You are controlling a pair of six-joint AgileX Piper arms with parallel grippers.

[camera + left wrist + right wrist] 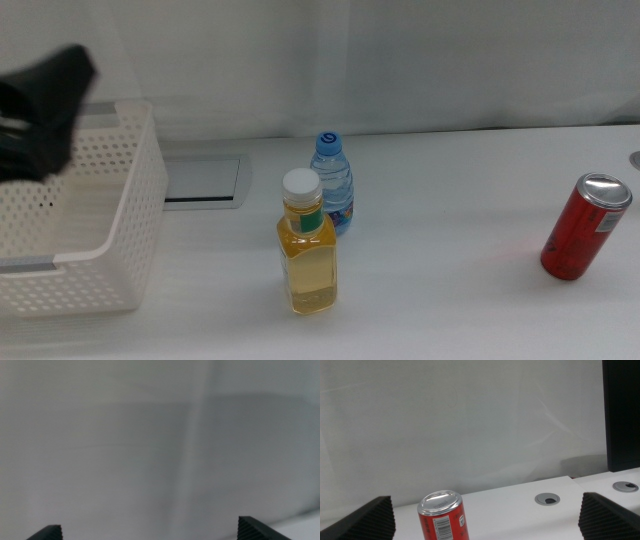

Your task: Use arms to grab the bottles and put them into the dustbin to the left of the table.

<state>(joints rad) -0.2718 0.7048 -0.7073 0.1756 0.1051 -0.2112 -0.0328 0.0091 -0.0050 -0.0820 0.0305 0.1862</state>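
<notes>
A square clear bottle of yellow liquid [308,250] with a white cap and green label stands upright mid-table. A small blue-capped water bottle [333,185] stands just behind it. A red can [585,227] stands at the right and also shows in the right wrist view [443,517]. The white perforated dustbin [125,200] sits at the left. My left arm [45,105] is a dark blur above the dustbin; its gripper [155,532] is open and empty, facing a blank white wall. My right gripper [487,520] is open and empty, the can a short way ahead between its jaws; it is out of the middle view.
A grey inset panel [200,180] lies in the tabletop right of the dustbin. Two round cable holes [547,498] lie in the table beyond the can. A black panel [622,415] stands by the wall there. A white wall backs the table.
</notes>
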